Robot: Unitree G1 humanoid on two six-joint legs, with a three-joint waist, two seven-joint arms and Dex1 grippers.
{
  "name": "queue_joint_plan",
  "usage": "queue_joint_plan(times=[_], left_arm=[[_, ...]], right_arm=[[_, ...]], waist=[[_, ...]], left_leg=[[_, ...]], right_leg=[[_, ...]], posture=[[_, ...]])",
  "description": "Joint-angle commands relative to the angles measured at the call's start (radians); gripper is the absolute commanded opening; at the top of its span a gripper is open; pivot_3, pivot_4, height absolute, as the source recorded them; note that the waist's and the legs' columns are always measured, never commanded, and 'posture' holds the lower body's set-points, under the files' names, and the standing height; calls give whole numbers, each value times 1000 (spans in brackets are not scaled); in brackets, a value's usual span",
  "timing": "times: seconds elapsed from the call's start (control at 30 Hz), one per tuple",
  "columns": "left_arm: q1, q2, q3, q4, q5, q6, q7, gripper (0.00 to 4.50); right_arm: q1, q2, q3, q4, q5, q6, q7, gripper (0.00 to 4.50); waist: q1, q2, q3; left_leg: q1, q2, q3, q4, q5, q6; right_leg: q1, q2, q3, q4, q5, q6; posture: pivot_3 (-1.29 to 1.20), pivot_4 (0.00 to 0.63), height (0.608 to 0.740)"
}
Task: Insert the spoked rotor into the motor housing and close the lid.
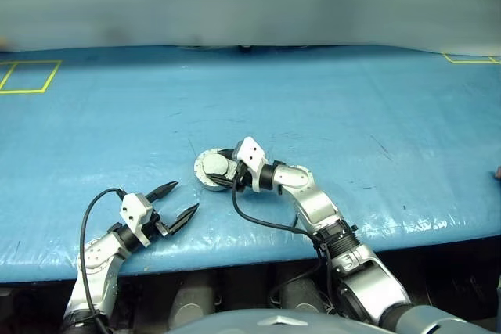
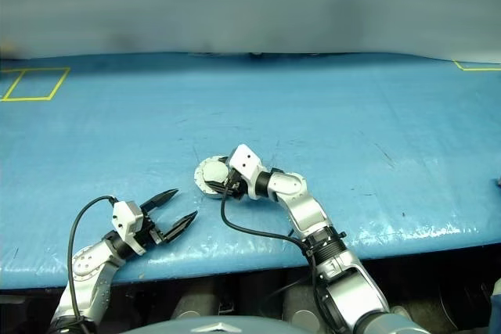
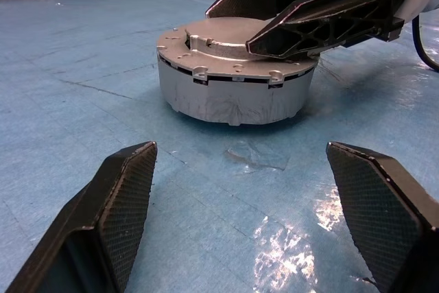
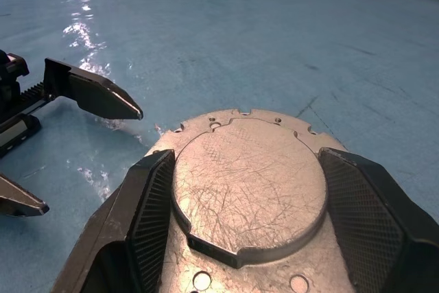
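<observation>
The motor housing [image 3: 233, 97] stands on the blue table, a round grey cup with its wall plain and scuffed. The lid [image 4: 250, 190] lies flat on top of it, its plain grey outer face and raised middle circle facing up. My right gripper [image 4: 245, 159] grips the lid, one black finger on each side of the raised circle. The left gripper [image 1: 185, 196] hovers low over the table in front of and left of the housing, open and holding nothing. The spoked rotor is out of view.
The blue sheet covers the whole table [image 1: 352, 115]. Yellow tape outlines lie at the far left [image 1: 27, 76] and far right [image 1: 470, 58]. A black cable [image 1: 258, 220] loops from the right wrist. The table's front edge [image 1: 235, 262] runs beneath both arms.
</observation>
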Motion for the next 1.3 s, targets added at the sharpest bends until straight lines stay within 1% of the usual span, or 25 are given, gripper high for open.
queue_joint_plan(times=[0.03, 0.23, 0.33, 0.77, 1.03, 1.3], left_arm=[[-1, 0, 5, 10, 7, -11, 3, 4220], [5, 0, 8, 13, 6, -16, 0, 4220], [4, -1, 7, 14, 5, -15, 0, 4220], [7, -7, 4, 26, 7, -25, 2, 4220], [8, -4, 6, 30, 4, -25, 0, 4220], [6, 0, 7, 31, -1, -19, -7, 4220]], right_arm=[[-3, 3, -9, -10, 8, 11, -2, 2985], [-13, 2, -17, -58, 46, 41, 29, 2985], [-23, -9, -4, -65, 35, 39, 39, 2985], [-34, 6, 8, 17, -23, 18, -25, 2985], [-35, -11, 22, 35, -43, 26, -22, 2985], [-47, -33, 1, 27, -10, 46, 2, 2985]], waist=[[0, 0, 0], [1, 0, 0], [0, 0, 0], [-1, 0, 0], [-2, 0, 0], [0, 0, 0]], left_leg=[[0, 0, 0, 0, 0, 0], [0, 0, 0, 0, 0, 0], [0, 0, 0, 0, 0, 0], [0, 0, 0, 0, 0, 0], [1, 0, 0, 0, 0, 0], [1, 0, 0, 0, 0, 0]], right_leg=[[0, 0, 0, 0, 0, 0], [0, 0, 0, 0, 0, 0], [0, 0, 0, 0, 0, 0], [0, 0, 0, 0, 0, 0], [0, 0, 0, 0, 0, 0], [0, 0, 0, 0, 0, 0]], posture=[[0, 150, 740], [0, 150, 740], [0, 150, 740], [0, 150, 740], [0, 150, 740], [0, 150, 740]])
